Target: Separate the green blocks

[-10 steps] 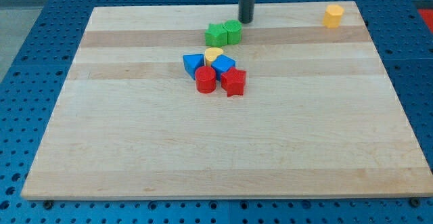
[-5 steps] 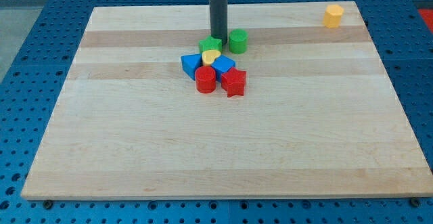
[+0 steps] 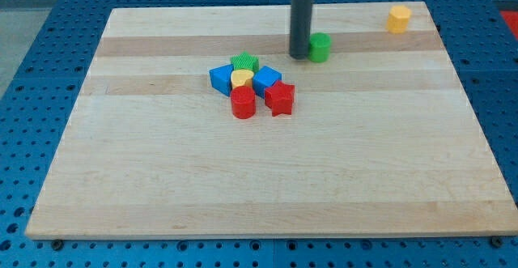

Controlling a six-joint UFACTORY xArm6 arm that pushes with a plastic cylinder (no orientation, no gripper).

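My tip (image 3: 299,55) rests on the board just left of a green cylinder (image 3: 320,47), touching or nearly touching it. A green star-shaped block (image 3: 244,61) sits further left, at the top of a tight cluster. The two green blocks are well apart. The cluster also holds a yellow heart (image 3: 241,78), a blue triangle-like block (image 3: 220,79), a blue cube (image 3: 266,79), a red cylinder (image 3: 243,103) and a red star (image 3: 279,98).
A yellow block (image 3: 398,19) sits near the top right corner of the wooden board (image 3: 259,179). The board lies on a blue perforated table.
My tip passed between the green blocks, then moved right. The green cylinder slid right, away from the star. The green star was pushed down into the cluster, which shifted slightly left.
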